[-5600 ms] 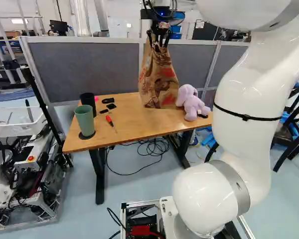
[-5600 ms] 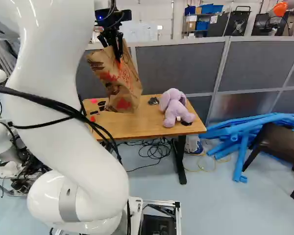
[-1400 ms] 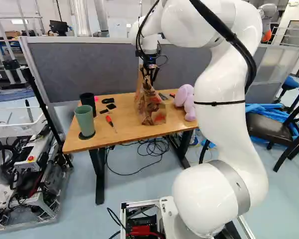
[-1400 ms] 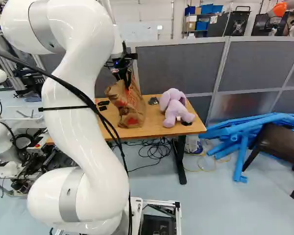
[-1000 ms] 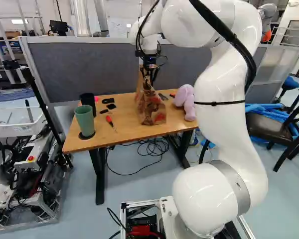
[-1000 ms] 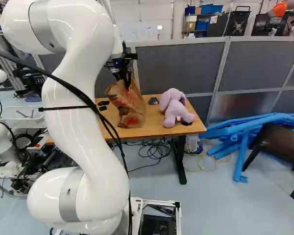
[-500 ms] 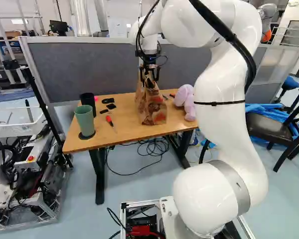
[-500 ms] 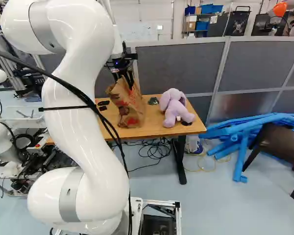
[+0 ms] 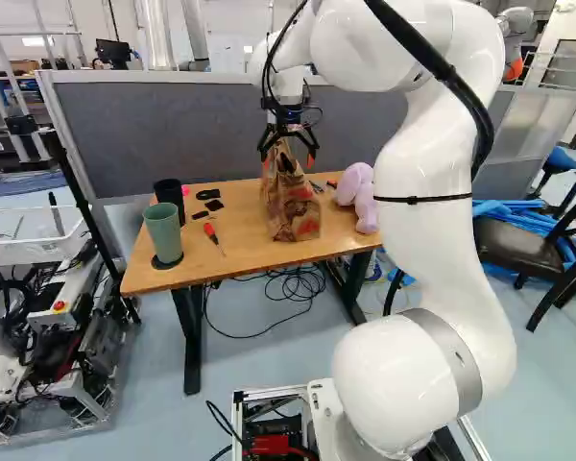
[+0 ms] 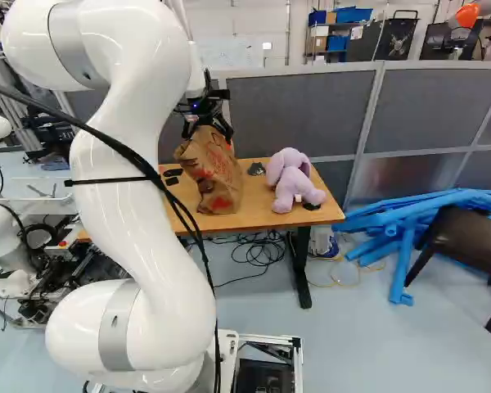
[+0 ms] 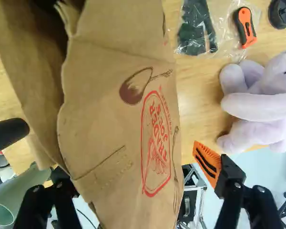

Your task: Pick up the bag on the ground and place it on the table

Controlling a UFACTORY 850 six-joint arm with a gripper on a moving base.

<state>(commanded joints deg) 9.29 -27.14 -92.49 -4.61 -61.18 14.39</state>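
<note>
Brown paper bag [image 9: 293, 211] standing on the desk [image 9: 245, 242], crumpled at the top; end effector [image 9: 288, 161] spread wide over its upper part, orange pad [image 11: 207, 163] clear of the paper — no grip. Handling, judged by look: thin, soft-walled, probably light (contents not visible), prone to creasing or tearing under a hard squeeze. If a regrasp is needed, pinch the gathered top edge across its layers — a single side panel would likely buckle.
</note>
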